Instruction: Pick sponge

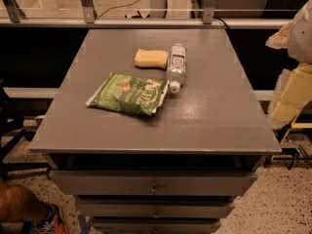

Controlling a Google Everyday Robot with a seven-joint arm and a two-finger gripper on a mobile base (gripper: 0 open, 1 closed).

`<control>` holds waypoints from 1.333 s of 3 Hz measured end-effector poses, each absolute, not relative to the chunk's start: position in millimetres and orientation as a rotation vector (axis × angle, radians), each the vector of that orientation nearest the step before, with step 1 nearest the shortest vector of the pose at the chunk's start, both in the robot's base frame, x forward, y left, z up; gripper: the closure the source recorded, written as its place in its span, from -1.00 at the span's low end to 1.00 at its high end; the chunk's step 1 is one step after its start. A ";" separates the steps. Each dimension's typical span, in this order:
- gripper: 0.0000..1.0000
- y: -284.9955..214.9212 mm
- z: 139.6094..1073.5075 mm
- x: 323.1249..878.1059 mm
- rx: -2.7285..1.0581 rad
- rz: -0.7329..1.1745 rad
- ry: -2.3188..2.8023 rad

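The sponge [151, 58] is a small pale yellow-tan rounded block lying flat on the grey table top [204, 116], toward the back middle. Its right end touches or nearly touches a clear plastic water bottle [176, 66] lying on its side. My gripper [291, 99] hangs at the far right edge of the view, beyond the table's right edge and well away from the sponge. It holds nothing that I can see.
A green snack bag [129, 94] lies flat in front and to the left of the sponge. The table has drawers [153, 184] below its front edge. A railing [146, 22] runs behind the table. A person's foot [29, 211] shows at bottom left.
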State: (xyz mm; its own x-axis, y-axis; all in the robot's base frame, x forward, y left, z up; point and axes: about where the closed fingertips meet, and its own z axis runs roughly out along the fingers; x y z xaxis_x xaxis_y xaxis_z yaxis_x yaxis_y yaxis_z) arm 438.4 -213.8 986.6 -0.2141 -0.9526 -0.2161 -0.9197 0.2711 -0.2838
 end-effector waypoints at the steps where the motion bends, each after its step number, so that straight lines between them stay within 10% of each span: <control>1: -1.00 -213.8 986.7 438.5 -1.705 -0.133 2.203; 4: -1.00 -219.8 971.4 568.3 -1.659 0.066 1.994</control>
